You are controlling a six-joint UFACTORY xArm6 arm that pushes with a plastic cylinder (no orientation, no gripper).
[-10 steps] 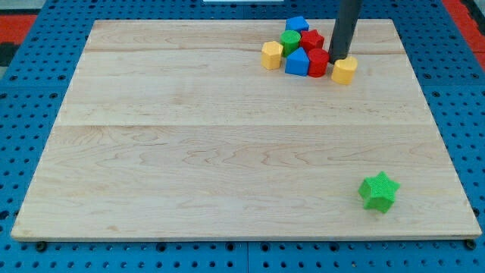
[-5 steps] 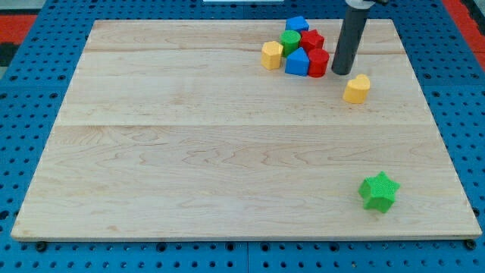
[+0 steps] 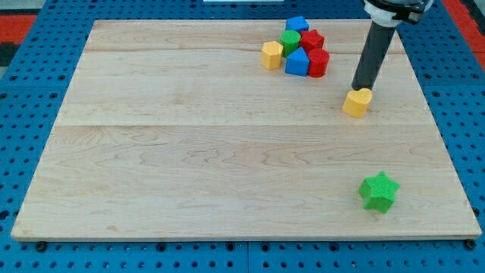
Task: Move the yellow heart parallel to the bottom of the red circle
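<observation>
The yellow heart [image 3: 357, 101] lies on the wooden board [image 3: 189, 152] at the view's upper right. My tip [image 3: 361, 89] rests against its top edge. Up and to the left is a cluster of blocks. A red round block [image 3: 319, 62] sits at the cluster's lower right, a red block [image 3: 311, 40] above it. The heart is below and to the right of the red round block, apart from it.
The cluster also holds a blue block [image 3: 298, 61], a second blue block [image 3: 297, 25], a green block [image 3: 290, 41] and a yellow block [image 3: 271, 54] on its left. A green star [image 3: 378, 191] lies at the view's lower right.
My tip moved right and down, from beside the cluster to the heart's top edge. The heart slid down and to the right, away from the red round block.
</observation>
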